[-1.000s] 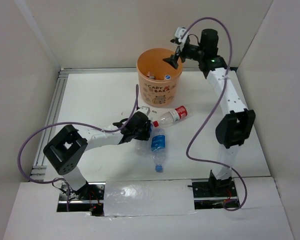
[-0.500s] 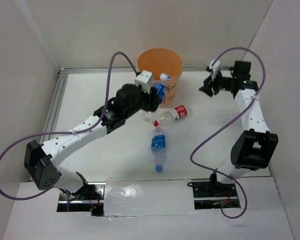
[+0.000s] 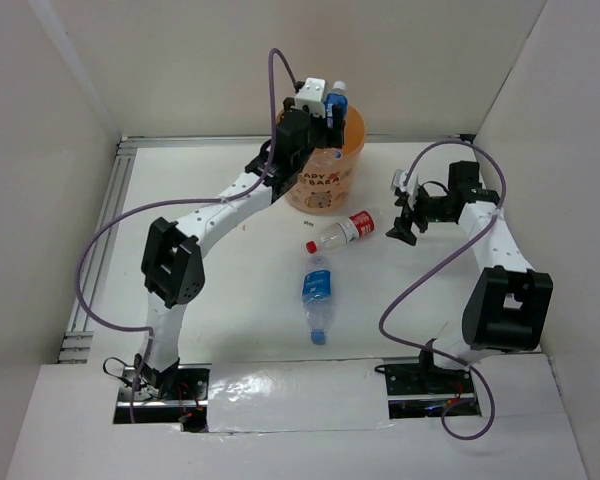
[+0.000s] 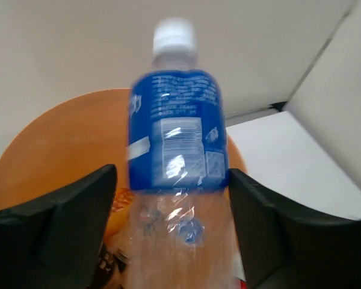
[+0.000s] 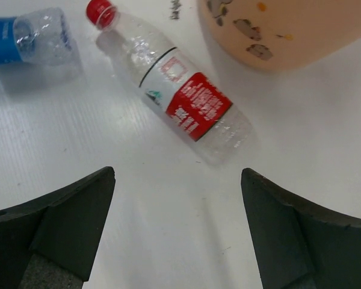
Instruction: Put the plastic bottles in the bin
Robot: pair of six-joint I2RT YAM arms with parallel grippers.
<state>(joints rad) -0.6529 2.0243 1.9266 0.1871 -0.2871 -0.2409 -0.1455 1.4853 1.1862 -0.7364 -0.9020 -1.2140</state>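
As the top view shows, left gripper [image 3: 325, 108] hangs over the bin [image 3: 325, 185], blue-label bottle [image 3: 334, 103] between its fingers. Left wrist: jaws spread, bottle blurred, seemingly loose. Right wrist: right gripper [image 5: 177, 229] open, red-label bottle [image 5: 180, 96] lying just ahead, untouched.

Bin [image 3: 325, 185]: round orange bucket, pale cartoon label, upright at far centre of table [image 3: 240, 320].

I count three plastic bottles in view.

White-capped bottle [image 4: 175, 138]: clear body, blue label, in air over bin mouth, cap end uppermost, outline blurred.

Red-label bottle [image 5: 180, 99]: clear, red cap, on its side just near side of bin, small gap to bin wall.

Blue-capped bottle [image 3: 317, 300]: clear, blue label, on its side, base end close to red cap, not touching; cap toward near edge.
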